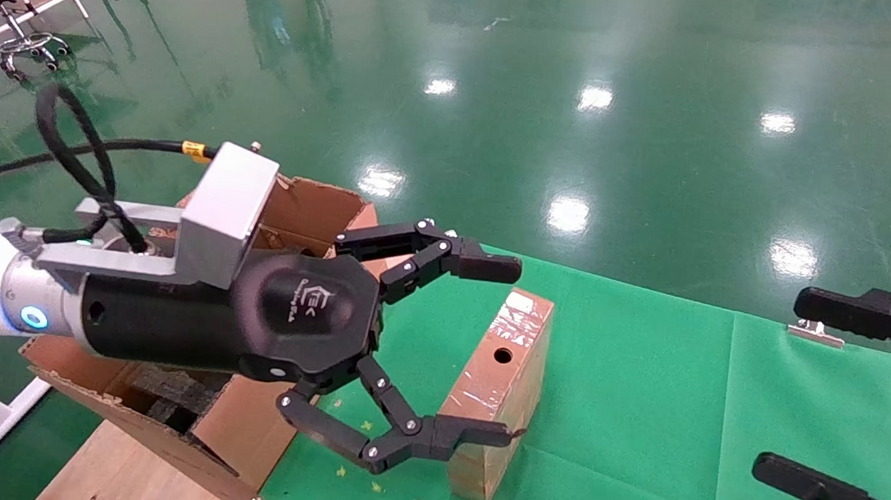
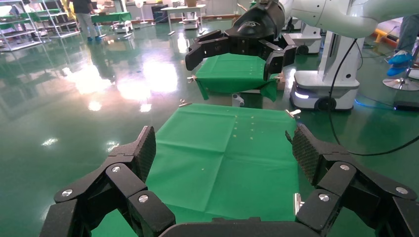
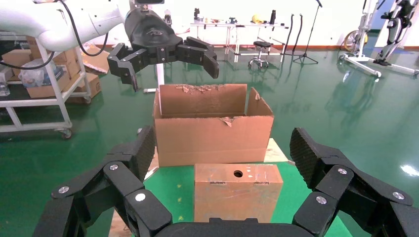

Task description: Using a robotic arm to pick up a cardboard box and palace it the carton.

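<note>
Left gripper point(image 1: 507, 352): fingers point(image 1: 484, 267) spread wide apart, holding nothing, hovering over the cardboard box point(image 1: 499, 393) without visible contact. The box stands on the green-covered bench point(image 1: 638, 424), round hole facing up, just beside the carton point(image 1: 241, 425) with its ragged flaps. Right gripper point(image 1: 788, 388): fingers apart, empty, at the bench's right side, well clear of the box.
</note>
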Robot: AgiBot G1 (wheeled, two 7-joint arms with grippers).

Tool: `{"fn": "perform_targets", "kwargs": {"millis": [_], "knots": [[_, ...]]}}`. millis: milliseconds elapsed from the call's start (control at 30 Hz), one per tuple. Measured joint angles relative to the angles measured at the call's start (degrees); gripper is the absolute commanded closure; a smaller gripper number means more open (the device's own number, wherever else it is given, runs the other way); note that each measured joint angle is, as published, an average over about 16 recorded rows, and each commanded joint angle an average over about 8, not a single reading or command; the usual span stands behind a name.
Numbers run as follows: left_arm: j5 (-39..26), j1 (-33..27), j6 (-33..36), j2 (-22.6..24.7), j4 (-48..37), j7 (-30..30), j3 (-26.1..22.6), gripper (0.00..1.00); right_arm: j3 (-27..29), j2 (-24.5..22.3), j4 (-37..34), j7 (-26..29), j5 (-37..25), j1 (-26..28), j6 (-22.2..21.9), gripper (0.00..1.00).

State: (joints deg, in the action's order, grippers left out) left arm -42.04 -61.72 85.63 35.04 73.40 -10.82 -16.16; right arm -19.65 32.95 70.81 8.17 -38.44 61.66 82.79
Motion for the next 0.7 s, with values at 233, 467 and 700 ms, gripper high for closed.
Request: {"fn": "perform_targets", "kwargs": {"millis": [233,467,700], "knots": [[0.0,0.0,0.0,0.0,0.0,0.0,0.0,0.0,0.0,0.0,0.0,0.0,0.0,0.0,0.0,0.0],[-2.0,-0.9,-0.1,-0.4,0.6,-0.1,-0.5,0.0,0.0,0.0,0.0,0.0,0.0,0.0,0.0,0.45],[-8.6,-4.8,-0.7,-0.5,1.3,-0.7,-2.6,0.0,0.0,0.0,0.0,0.0,0.0,0.0,0.0,1.0]]}}
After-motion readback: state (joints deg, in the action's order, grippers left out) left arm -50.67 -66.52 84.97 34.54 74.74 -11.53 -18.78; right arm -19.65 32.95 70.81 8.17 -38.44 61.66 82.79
